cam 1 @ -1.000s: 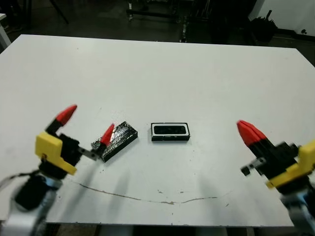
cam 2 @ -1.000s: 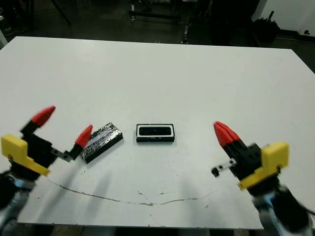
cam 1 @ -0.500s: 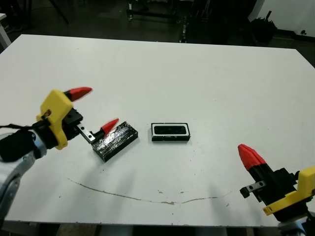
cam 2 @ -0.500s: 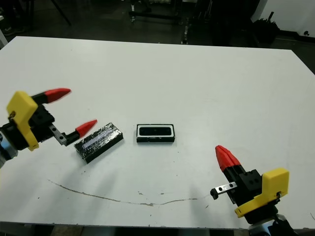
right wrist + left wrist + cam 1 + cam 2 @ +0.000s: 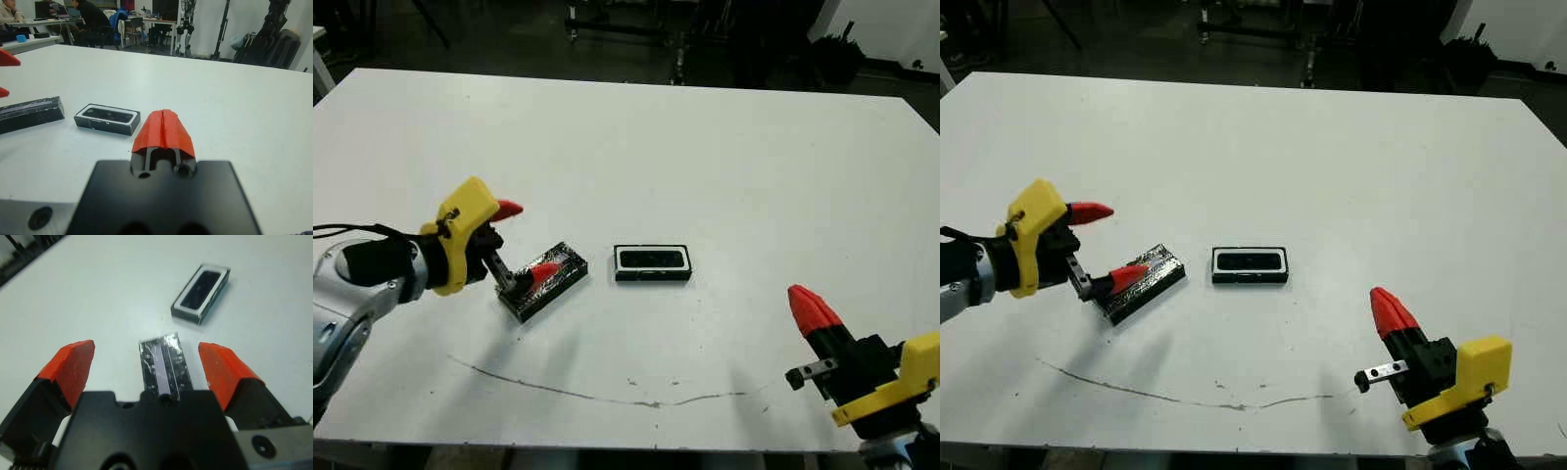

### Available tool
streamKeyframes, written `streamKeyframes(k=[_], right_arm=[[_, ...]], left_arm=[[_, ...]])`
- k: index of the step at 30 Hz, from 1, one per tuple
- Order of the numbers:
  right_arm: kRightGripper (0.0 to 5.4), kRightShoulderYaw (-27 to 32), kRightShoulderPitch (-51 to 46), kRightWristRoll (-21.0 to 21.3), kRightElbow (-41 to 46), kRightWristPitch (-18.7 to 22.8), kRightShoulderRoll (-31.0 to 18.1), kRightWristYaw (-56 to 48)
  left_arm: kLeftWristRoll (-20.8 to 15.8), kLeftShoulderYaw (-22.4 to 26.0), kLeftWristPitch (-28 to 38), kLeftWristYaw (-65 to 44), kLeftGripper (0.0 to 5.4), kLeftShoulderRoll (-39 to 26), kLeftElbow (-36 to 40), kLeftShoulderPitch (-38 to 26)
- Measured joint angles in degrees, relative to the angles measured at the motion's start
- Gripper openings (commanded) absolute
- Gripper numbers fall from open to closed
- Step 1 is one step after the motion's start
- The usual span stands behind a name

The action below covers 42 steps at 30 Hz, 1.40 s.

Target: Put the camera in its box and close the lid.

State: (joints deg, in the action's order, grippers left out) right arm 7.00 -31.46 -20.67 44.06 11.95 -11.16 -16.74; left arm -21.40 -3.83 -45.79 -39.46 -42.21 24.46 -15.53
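White table (image 5: 724, 147) seen from the head camera, with the box (image 5: 652, 262) lying near its middle. The camera (image 5: 652, 258) is seen lying inside the box, a black bar in the white lining. Lid (image 5: 545, 281) is lying flat on the table just to the robot's left of the box, apart from it and angled to it. Left gripper (image 5: 1101, 245) is positioned at the lid's outer end, fingers spread wide; in the left wrist view the lid (image 5: 162, 363) is framed between the two red fingertips (image 5: 72, 365), neither seen touching it. Right gripper (image 5: 811, 311) is held well apart from the box at the near right of the table, its red fingertips (image 5: 163, 129) pressed together with nothing between them. A thin dark scuff line (image 5: 597, 395) is marked across the near table edge.
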Motion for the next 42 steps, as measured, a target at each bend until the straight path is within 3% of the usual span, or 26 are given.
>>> streamKeyframes(k=[16,25,35,42], right_arm=[[0.01,-1.7,-0.1,-0.2,0.0,0.0,0.0,0.8],[0.01,-2.3,-0.6,0.3,0.0,0.0,0.1,0.8],[0.01,-2.3,-0.9,0.2,0.0,0.0,0.2,0.8],[0.01,-2.3,-0.9,0.3,0.0,0.0,0.2,0.8]], left_arm=[[6.4,-7.0,1.4,-3.8,5.4,-0.1,-6.5,-3.6],[1.8,-6.9,-6.8,-6.8,5.4,0.4,-9.9,-6.6],[3.6,-7.5,-3.9,-6.9,5.4,0.4,-10.9,-6.7],[3.6,-8.2,-6.8,-6.6,5.4,0.4,-9.6,-6.7]])
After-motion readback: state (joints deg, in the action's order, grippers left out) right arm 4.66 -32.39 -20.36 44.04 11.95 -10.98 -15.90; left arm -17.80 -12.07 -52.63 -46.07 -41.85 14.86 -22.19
